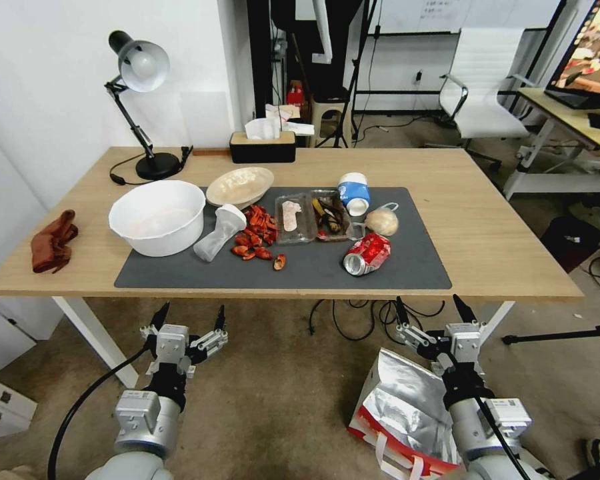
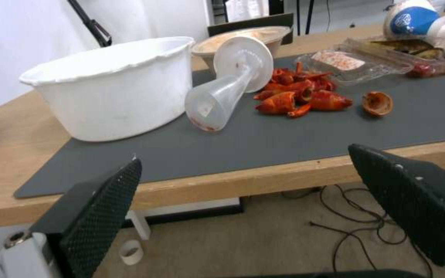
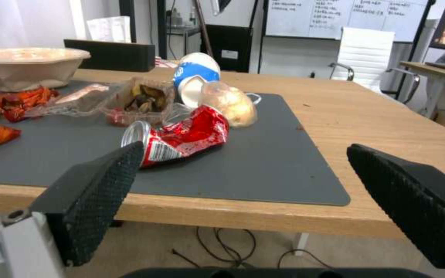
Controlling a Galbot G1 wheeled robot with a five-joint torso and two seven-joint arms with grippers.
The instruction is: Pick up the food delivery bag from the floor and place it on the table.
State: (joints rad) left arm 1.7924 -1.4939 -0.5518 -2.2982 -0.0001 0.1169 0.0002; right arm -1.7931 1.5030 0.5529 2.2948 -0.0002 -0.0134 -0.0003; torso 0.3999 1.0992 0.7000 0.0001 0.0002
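Down on the floor, short of the table's (image 1: 513,267) near edge toward its right corner, the food delivery bag (image 1: 400,413) lies beneath the right gripper (image 1: 433,310), the nearer one. The left gripper (image 1: 190,317) hangs well apart. Both jaws are spread, holding nothing.

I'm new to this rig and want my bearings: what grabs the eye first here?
The table, whose grey mat is littered with red crayfish shells, a white tub and a crushed can. Below its near edge, both open claws, left and right, hover; the food delivery bag sits on the floor under the right arm.
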